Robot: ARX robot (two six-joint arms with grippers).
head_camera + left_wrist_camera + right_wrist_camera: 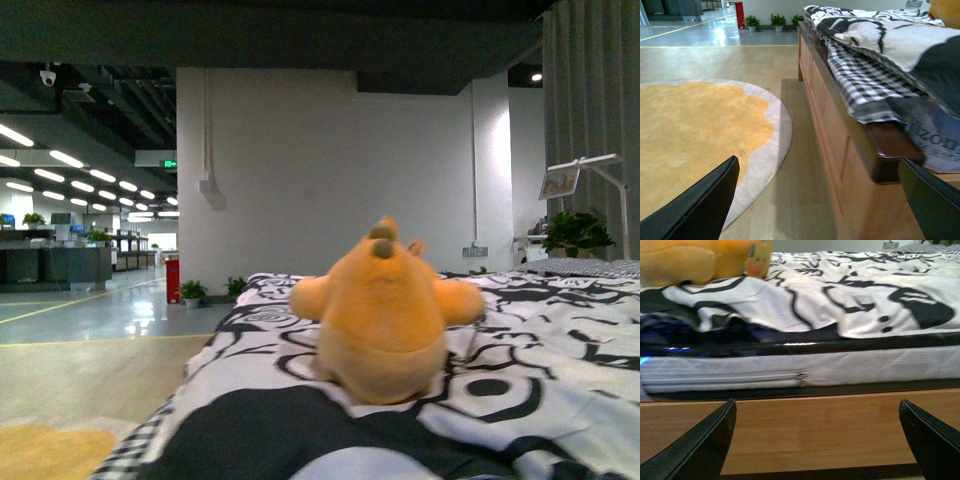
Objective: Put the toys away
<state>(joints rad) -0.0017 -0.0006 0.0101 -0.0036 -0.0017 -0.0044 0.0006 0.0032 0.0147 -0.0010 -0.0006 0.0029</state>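
Both my hands are low beside the bed. The left hand [817, 165] is spread wide and empty by the wooden frame [830, 130], and the right hand [816, 402] is also spread and empty, facing the side rail. The plush toy [385, 315] sits on the black-and-white bedspread [540, 340] near the middle of the front view, above both hands.

The risk I see is the climb: an arm rising too close could knock the frame or snag the loose, rumpled cover. The toy is round and soft, so a shallow pinch may slip off or gather cover with it.

The toy seems to have its back to me — horns up, arms out sideways, long axis roughly upright.
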